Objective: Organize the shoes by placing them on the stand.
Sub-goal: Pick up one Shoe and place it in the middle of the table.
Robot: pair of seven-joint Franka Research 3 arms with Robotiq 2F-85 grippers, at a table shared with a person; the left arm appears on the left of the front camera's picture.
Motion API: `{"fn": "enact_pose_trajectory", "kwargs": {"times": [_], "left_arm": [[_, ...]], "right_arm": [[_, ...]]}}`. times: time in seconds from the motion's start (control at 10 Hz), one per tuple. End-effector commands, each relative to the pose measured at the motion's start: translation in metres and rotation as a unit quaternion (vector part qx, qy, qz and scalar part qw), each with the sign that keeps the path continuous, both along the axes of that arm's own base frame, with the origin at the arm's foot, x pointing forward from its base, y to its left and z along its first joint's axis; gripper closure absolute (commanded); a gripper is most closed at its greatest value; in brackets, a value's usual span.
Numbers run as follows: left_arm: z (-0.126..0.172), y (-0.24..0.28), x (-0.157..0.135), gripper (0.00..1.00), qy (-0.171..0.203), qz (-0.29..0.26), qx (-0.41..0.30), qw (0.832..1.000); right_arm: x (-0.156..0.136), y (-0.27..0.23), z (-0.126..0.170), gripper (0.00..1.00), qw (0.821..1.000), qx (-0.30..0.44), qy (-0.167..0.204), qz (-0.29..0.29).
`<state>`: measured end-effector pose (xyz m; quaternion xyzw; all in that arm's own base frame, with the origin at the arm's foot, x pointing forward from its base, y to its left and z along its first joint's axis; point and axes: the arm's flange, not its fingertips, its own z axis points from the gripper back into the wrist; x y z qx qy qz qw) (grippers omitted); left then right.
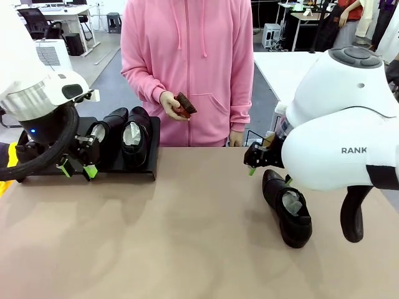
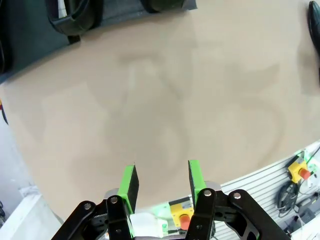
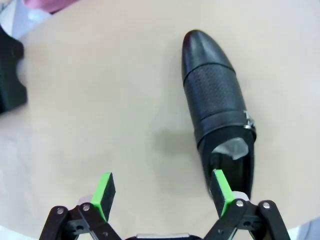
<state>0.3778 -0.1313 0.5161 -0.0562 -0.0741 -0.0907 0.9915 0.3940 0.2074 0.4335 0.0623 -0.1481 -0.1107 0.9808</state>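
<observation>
Nearest you, one black shoe (image 1: pixel 288 208) lay alone on the tan table (image 1: pixel 187 237), stuffed with white paper, its heel end toward the robot's side. Your right gripper (image 1: pixel 259 157) hovered well above the table near it, jaws spread wide and empty. From the right wrist camera the same shoe (image 3: pixel 215 95) lay just beside one green finger pad (image 3: pixel 220 184), its opening next to that pad and not between the two; the other pad stood over bare table.

Over on the left, three more shoes (image 1: pixel 124 134) sat side by side on the black stand (image 1: pixel 146 163) at the far left of the table. Your left gripper (image 1: pixel 76 168) hung just in front of the stand, close to the nearest shoe. In the left wrist camera its pads (image 2: pixel 131 181) stood partly apart with nothing between them, only bare table beyond, and a corner of the stand (image 2: pixel 30 35) at the top edge.

You could read "RANK" (image 1: pixel 353 150) in dark letters on the right arm's white casing.

Across the table a person in a pink hoodie (image 1: pixel 187 56) held a small brown brush (image 1: pixel 184 104) in one hand (image 1: pixel 169 104).
</observation>
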Motion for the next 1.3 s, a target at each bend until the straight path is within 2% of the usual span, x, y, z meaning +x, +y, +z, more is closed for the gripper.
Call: {"fn": "enact_pose_trajectory", "kwargs": {"times": [0.0, 0.5, 0.8, 1.0, 1.2], "left_arm": [[0.001, 0.005, 0.000, 0.46, 0.002, -0.006, -0.005, 1.000], [0.001, 0.005, 0.000, 0.46, 0.002, -0.006, -0.005, 1.000], [0.001, 0.005, 0.000, 0.46, 0.002, -0.006, -0.005, 1.000], [0.001, 0.005, 0.000, 0.46, 0.002, -0.006, -0.005, 1.000], [0.001, 0.005, 0.000, 0.46, 0.002, -0.006, -0.005, 1.000]], "right_arm": [[0.013, -0.007, -0.020, 0.00, 0.997, -0.028, 0.012, 0.074], [0.013, -0.011, -0.058, 0.00, 0.985, -0.091, 0.079, 0.121], [0.014, -0.006, -0.088, 0.00, 0.980, -0.081, 0.122, 0.132], [0.017, -0.007, -0.097, 0.00, 0.981, -0.070, 0.126, 0.128], [0.017, -0.010, -0.093, 0.34, 0.983, -0.071, 0.115, 0.123]]}}
